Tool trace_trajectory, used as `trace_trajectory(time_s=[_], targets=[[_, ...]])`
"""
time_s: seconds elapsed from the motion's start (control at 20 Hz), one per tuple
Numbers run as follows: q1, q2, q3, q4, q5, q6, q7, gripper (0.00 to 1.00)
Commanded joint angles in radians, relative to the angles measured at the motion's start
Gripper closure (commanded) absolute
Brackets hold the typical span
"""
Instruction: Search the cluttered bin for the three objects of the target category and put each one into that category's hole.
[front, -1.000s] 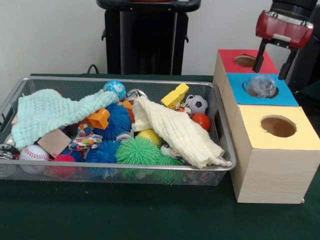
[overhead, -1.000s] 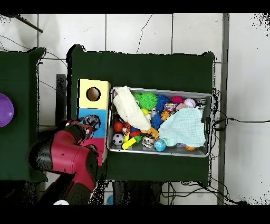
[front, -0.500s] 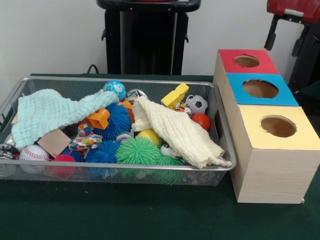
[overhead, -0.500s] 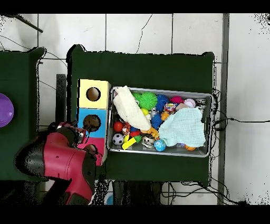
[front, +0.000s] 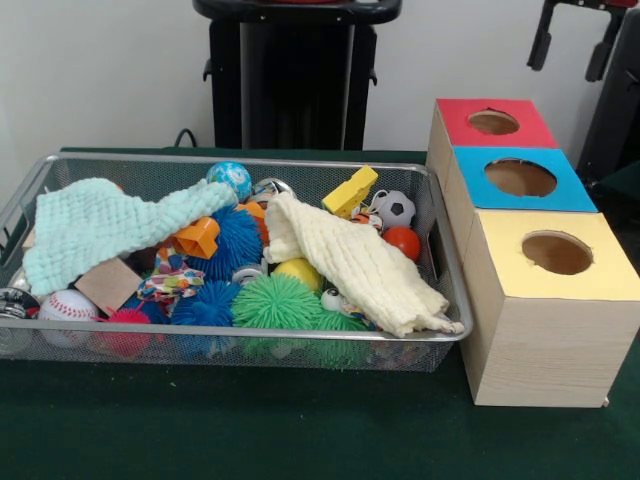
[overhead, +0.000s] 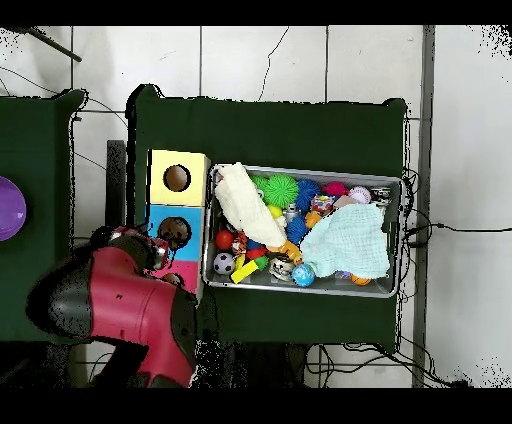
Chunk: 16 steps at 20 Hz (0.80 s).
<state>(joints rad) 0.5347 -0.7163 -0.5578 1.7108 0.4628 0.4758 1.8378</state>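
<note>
Raised high at the top right corner of the front view, the gripper (front: 572, 40) shows only its 2 black fingers (front: 541, 38), which stand well apart with nothing between them. They hang above and behind the red-topped box (front: 494, 122), touching nothing. From overhead, the red arm (overhead: 125, 305) covers the gripper and most of that red box.

3 wooden boxes stand in a row just right of the wire bin (front: 440, 262) in the front view, each with 1 round hole in its lid: the red-topped one farthest back, the blue-topped box (front: 522, 178) in the middle, and the yellow-topped box (front: 555, 252) nearest the camera. All 3 holes look dark and open, and nothing rests on the lids.

Inside the bin, a mint green knitted cloth (front: 95, 225) drapes over the left part and a cream cloth (front: 355, 262) lies across the right part. Between and around them sit a blue spiky ball (front: 237, 242), a green spiky ball (front: 277, 301), a baseball (front: 67, 305), a small soccer ball (front: 396, 208), a red ball (front: 402, 242), a yellow block (front: 350, 191), an orange plastic piece (front: 197, 238), a wooden block (front: 108, 284) and a blue patterned ball (front: 230, 177). Which of these belong to the target category I cannot tell.
</note>
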Motion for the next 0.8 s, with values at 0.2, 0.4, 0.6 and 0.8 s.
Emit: trace_trajectory(time_s=[0.2,0.4,0.6,0.8], targets=[[-0.293,-0.101,0.288,0.216,-0.156,-0.187,-0.100,0.00],[-0.391,-0.138,0.376,0.268,-0.229,-0.241,-0.100,0.00],[-0.472,-0.157,0.449,0.303,-0.315,-0.288,-0.078,0.00],[-0.536,-0.163,0.510,0.331,-0.393,-0.337,-0.032,0.00]])
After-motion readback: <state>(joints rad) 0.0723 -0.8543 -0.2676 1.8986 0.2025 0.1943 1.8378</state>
